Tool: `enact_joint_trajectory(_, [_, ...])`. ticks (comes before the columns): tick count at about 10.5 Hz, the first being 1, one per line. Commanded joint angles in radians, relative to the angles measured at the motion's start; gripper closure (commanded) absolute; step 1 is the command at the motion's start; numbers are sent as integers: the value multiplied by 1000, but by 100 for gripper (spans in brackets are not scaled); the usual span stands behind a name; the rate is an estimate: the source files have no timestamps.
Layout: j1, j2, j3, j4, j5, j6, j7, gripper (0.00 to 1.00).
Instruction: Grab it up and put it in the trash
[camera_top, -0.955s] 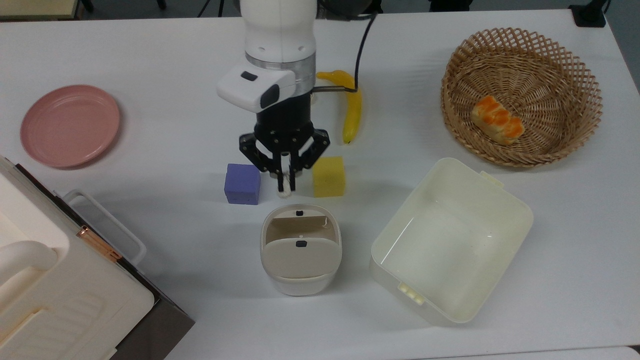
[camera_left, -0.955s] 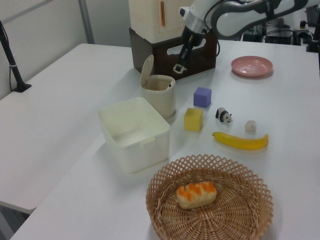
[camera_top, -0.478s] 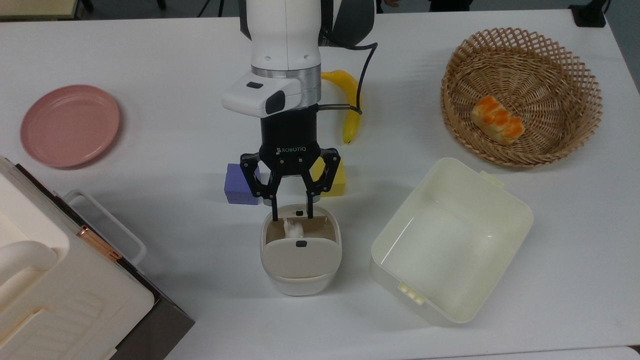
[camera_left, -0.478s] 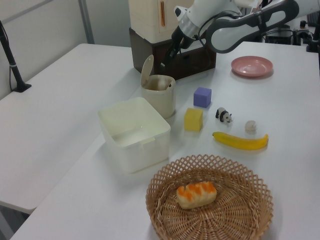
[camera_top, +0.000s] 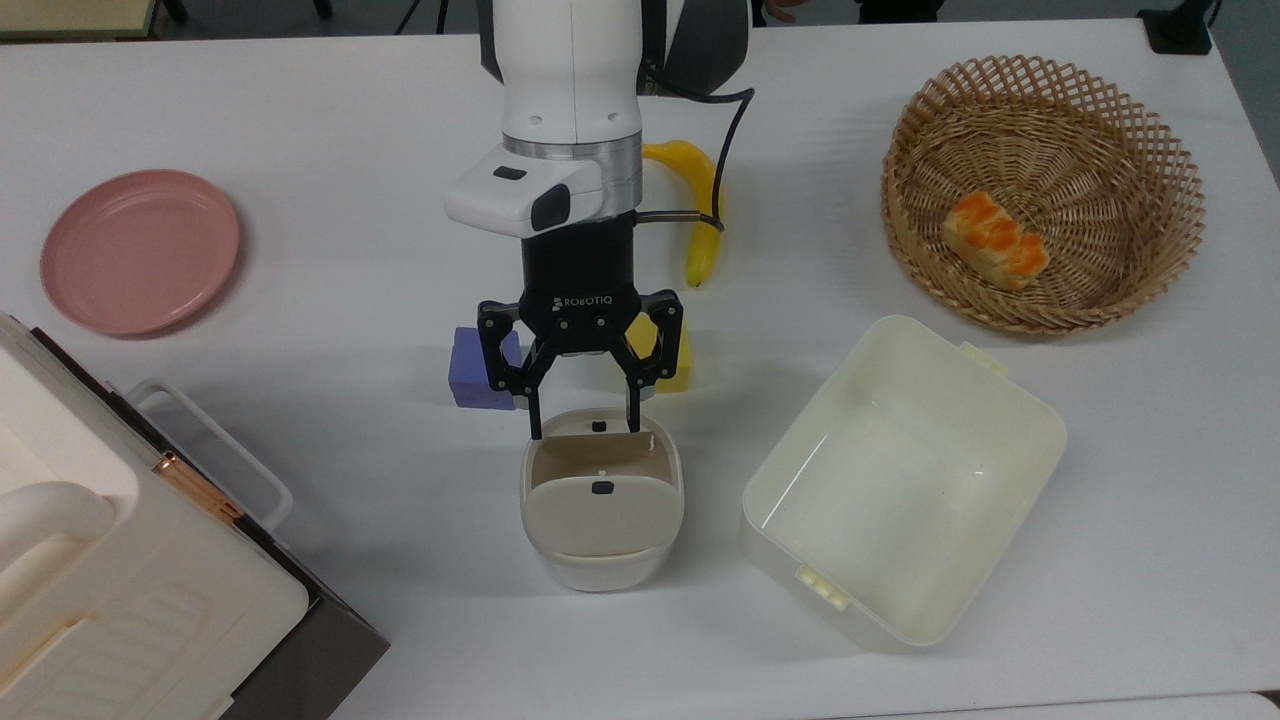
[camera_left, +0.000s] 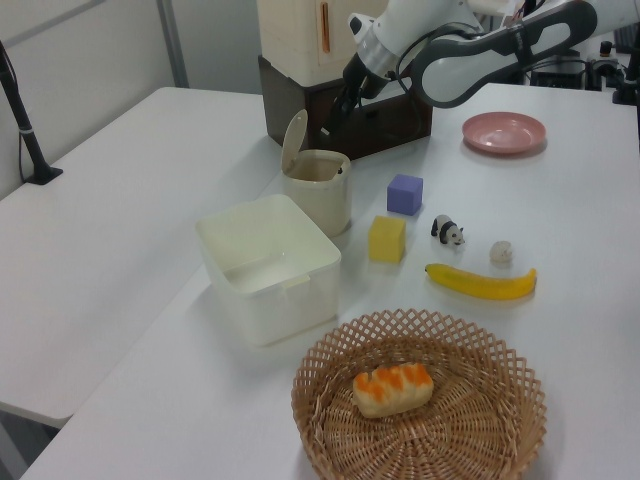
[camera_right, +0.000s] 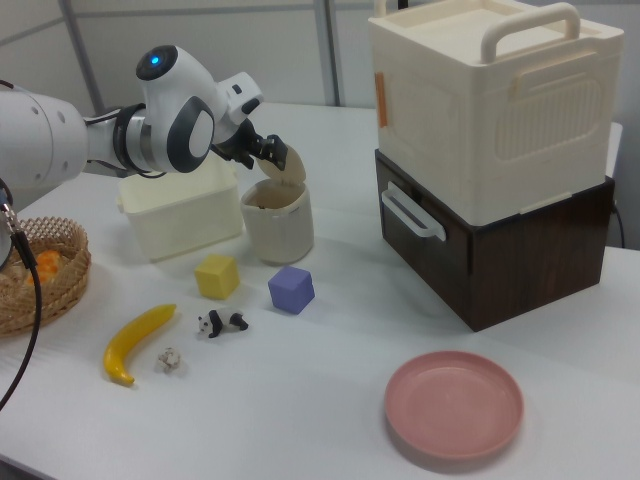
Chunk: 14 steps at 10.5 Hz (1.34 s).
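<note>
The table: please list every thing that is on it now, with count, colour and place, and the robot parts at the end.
trash bin: 1, cream, flap lid tilted up, table middle
tub: 1, cream, the top view's right of the bin
wicker basket: 1, tan, holds an orange-topped bread
foam cubes: 2, purple and yellow, next to the bin
banana: 1, yellow
panda figurine: 1, black and white
paper wad: 1, off-white, near the banana
plate: 1, pink
storage box: 1, cream, on a dark wooden base
tool: 1, black, open, over the bin
</note>
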Motion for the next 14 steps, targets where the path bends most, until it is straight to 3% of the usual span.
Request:
enact_joint_trajectory(1, [12, -93, -7, -25, -10, -198, 22, 23])
enact_joint_trajectory(3, [14, -165, -7, -33, -11, -403, 18, 19])
enact_joint_trajectory(6, [9, -296, -6, -53, -10, -730, 13, 2])
enact_joint_trajectory(8, [5, -368, -7, -76, -8, -890, 13, 0])
enact_joint_trajectory(11, [-21, -449, -11, -105, -8, -1059, 10, 0])
enact_joint_trajectory(14, [-43, -483, -12, -116, -8, -1096, 5, 0])
